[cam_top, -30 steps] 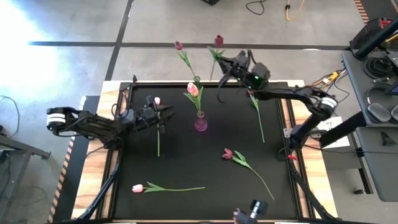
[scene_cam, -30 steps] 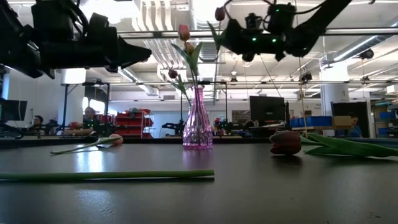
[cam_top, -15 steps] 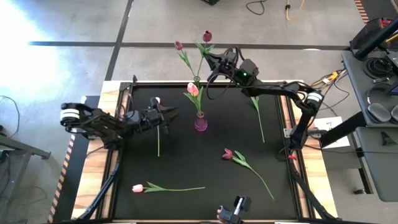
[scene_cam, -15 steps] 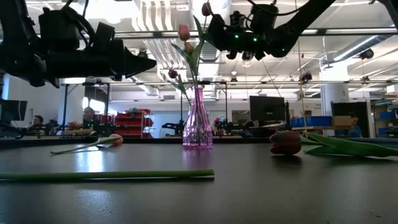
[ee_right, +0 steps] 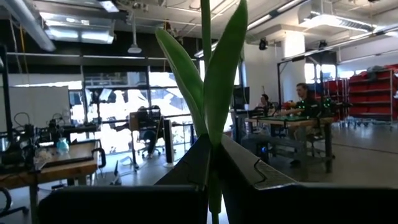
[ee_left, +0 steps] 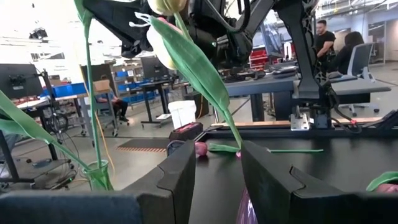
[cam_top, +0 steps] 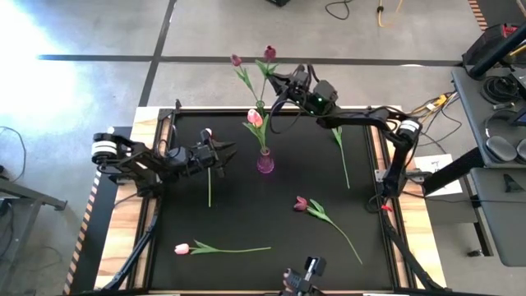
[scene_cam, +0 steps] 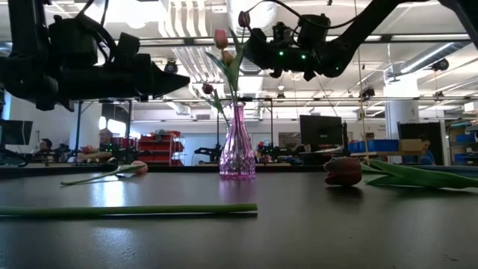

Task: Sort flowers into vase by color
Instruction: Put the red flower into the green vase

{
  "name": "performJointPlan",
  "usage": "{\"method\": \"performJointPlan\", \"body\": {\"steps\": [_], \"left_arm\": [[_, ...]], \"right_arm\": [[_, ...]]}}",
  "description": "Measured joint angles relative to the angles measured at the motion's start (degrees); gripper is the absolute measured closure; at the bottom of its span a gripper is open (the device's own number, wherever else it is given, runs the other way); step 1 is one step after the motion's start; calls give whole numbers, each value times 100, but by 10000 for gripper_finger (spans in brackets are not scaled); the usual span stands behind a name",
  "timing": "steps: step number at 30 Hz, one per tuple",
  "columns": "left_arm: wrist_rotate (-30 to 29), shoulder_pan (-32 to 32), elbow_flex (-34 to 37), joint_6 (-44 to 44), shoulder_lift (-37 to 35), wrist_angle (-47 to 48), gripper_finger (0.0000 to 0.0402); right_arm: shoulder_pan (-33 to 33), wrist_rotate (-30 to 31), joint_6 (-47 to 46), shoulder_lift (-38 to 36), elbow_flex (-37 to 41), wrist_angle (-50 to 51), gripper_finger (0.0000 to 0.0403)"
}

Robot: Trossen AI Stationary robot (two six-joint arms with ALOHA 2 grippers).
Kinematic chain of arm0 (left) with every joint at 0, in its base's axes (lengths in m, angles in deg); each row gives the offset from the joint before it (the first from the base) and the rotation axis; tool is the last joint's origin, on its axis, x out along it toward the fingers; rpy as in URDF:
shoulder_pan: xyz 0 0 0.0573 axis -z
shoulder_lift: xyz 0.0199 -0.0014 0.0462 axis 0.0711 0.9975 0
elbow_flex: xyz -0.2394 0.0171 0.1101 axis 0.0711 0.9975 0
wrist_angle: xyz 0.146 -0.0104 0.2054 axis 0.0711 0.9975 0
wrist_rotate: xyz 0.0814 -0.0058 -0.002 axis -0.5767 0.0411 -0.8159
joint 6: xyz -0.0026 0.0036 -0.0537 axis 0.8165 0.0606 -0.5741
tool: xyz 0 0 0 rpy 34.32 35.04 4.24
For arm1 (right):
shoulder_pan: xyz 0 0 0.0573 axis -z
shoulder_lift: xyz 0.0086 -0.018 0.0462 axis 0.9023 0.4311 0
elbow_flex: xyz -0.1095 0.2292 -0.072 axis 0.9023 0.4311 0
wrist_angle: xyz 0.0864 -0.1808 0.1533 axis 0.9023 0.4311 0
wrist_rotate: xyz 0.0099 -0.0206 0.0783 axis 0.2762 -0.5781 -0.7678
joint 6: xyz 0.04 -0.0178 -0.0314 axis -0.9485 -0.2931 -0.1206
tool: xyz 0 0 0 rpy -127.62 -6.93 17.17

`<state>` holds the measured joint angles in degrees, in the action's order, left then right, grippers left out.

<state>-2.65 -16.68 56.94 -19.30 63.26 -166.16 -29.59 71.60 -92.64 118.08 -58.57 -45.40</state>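
Since 1 s ago the right gripper point(cam_top: 283, 85) has swung its dark tulip point(cam_top: 269, 53) closer to the vases, left arm edged inward. High view: right gripper clamped on stem, just behind pink vase point(cam_top: 265, 162). Left gripper point(cam_top: 220, 153) empty beside vase holding pale tulip point(cam_top: 207, 133); other tulips on mat point(cam_top: 246, 214). Low view: vase upright mid-table. L wrist: fingers point(ee_left: 180, 177) apart, stem beyond them. R wrist: fingers point(ee_right: 249, 168) closed on stem.

overhead straight down, table-level sideways, both sharing pink vase point(cam_top: 265, 163)
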Motion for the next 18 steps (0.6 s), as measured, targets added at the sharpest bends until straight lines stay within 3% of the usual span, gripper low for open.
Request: {"method": "performJointPlan", "body": {"steps": [18], "left_arm": [[0,7,0,-17,-50,7,286]], "right_arm": [[0,-61,140,726,4,31,385]]}}
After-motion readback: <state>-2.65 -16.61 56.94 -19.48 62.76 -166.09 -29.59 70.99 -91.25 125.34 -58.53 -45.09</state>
